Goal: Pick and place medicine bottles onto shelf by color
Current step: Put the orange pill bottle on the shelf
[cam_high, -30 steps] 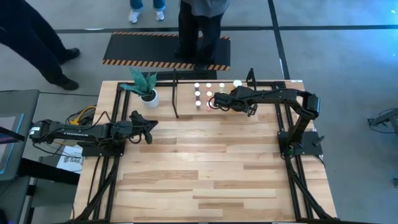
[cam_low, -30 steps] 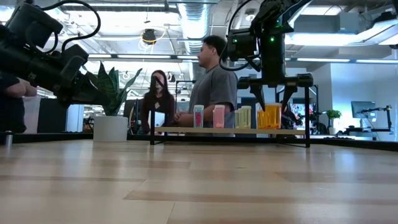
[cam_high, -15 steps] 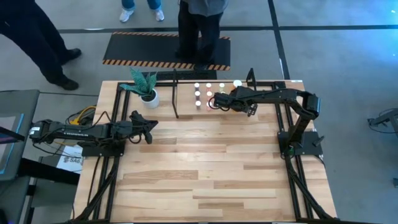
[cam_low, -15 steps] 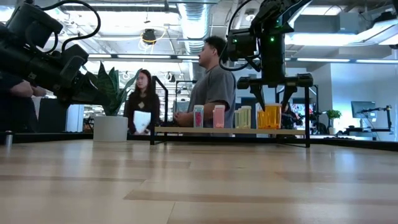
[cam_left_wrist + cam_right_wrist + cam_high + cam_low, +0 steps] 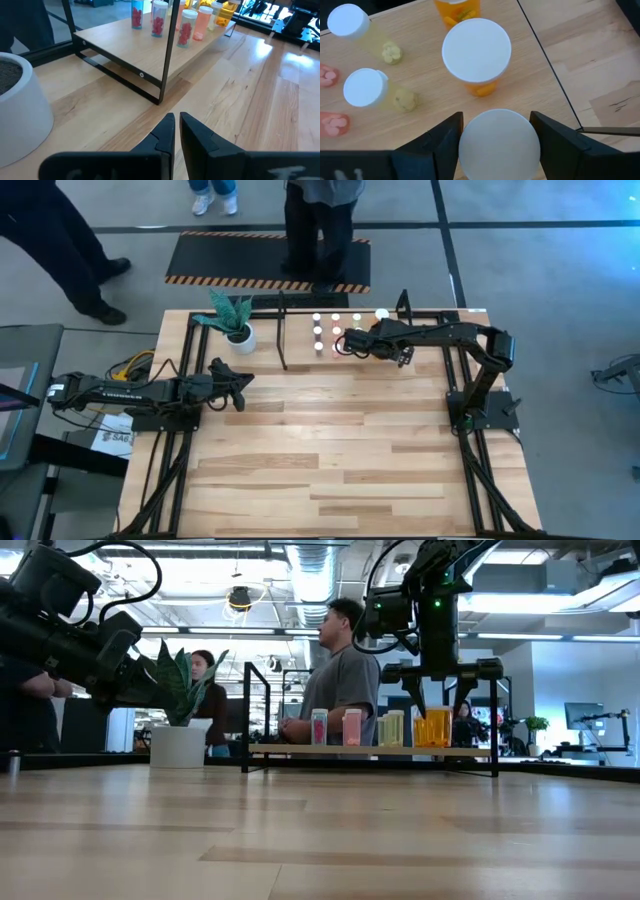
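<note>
Jaws of your right gripper stand part open around a white-capped orange bottle, one finger on either side of its cap, over the right end of the shelf at the far side of the bench. Whether the pads press the bottle or merely bracket it, you cannot tell from the wrist view. Jaws of your left gripper are shut on nothing; that arm waits at the left, beside the white plant pot.

Task items: the medicine bottles stand in rows on the shelf board, red-filled at the left, pinkish next, pale yellow after, orange at the right end.

Risks, as judged:
- A second orange bottle stands just beside the one between your jaws. A sideways drift on lifting away would likely tip it.
- The bottle sits near the right edge of the shelf board and its black tube. A bottle let go off-vertical could roll over that edge to the bench.
- Two pale yellow bottles stand near on the other side, so a wide opening of the jaws may reach them.

Markings: no brand, label or writing is legible on any bottle, on the shelf or on either arm
</note>
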Controlling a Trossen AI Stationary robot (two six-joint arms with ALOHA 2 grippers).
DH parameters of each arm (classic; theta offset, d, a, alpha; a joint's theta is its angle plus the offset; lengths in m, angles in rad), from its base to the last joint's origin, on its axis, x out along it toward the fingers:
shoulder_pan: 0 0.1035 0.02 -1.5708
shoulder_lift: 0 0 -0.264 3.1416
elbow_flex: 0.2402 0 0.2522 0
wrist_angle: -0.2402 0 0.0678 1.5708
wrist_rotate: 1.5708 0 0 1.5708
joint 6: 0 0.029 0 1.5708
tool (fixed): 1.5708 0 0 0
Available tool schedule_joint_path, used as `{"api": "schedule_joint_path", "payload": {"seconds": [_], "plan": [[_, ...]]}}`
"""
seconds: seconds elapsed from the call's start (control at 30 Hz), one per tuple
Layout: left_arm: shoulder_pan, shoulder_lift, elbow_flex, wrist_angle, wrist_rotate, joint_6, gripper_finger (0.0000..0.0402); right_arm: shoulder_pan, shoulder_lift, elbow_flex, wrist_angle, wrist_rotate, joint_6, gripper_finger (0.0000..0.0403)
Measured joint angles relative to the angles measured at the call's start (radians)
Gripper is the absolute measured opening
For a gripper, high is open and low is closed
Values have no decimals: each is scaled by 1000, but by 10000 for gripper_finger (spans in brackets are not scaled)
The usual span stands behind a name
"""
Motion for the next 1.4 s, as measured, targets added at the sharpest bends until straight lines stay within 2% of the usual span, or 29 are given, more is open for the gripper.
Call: {"api": "schedule_joint_path", "payload": {"seconds": [0.43, 0.7, 1.4], "plan": [[0, 0, 0, 0, 0, 0, 13, 0, 0, 0, 11, 0, 0, 218], [0, 0, 0, 0, 0, 0, 13, 0, 0, 0, 12, 0, 0, 258], [0, 0, 0, 0, 0, 0, 13, 0, 0, 1, 13, 0, 2, 262]]}}
